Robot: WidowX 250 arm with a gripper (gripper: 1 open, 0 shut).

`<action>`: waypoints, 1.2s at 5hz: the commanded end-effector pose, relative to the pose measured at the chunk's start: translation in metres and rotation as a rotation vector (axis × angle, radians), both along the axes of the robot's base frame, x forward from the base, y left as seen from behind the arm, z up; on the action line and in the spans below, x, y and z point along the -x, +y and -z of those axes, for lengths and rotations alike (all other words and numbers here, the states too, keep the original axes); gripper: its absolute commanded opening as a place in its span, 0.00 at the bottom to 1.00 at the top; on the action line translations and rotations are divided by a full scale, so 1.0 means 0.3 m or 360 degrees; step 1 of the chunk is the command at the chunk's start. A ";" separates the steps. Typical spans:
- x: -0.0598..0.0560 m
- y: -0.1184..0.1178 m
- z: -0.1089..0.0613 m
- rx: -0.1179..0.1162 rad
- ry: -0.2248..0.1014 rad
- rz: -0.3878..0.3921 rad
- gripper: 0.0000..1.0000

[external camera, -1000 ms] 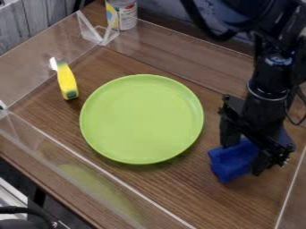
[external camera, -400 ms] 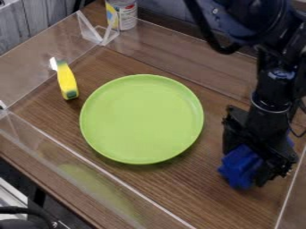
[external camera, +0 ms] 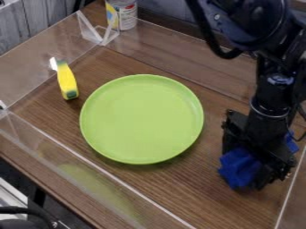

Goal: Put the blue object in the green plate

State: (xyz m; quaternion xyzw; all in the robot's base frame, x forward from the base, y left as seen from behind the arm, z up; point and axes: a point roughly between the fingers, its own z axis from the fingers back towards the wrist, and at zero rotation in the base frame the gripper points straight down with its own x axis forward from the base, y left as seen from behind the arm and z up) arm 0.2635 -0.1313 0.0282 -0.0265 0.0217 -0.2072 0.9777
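The arm is dropping lower than a second ago, its fingers [external camera: 253, 167] now straddling the blue object [external camera: 242, 167], which is lying on the worktop [external camera: 143, 188] just right of the green plate [external camera: 141, 118]. Whether they are clenching it, I cannot tell. A firm, centred grip should come before lifting. The plate is holding nothing.

The arm [external camera: 257, 36] is showing glossy black housings, with thick rounded joint casings bulging at 12 o'clock above a narrower cylindrical wrist column. A pale grey ring is banding that column midway. Below it, the gripper [external camera: 257, 154] is appearing as a boxy black block with angular plates and dark jaws, fine details blurring out.
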 end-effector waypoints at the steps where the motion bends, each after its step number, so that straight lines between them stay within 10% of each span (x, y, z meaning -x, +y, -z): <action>1: -0.026 -0.003 -0.047 0.0036 -0.0077 -0.0014 1.00; 2: -0.027 0.000 -0.053 0.0038 -0.0084 -0.0022 1.00; 3: -0.025 0.012 -0.080 0.0057 -0.0098 -0.0019 0.00; 6: -0.059 0.299 -0.339 0.0049 -0.0271 -0.0252 0.00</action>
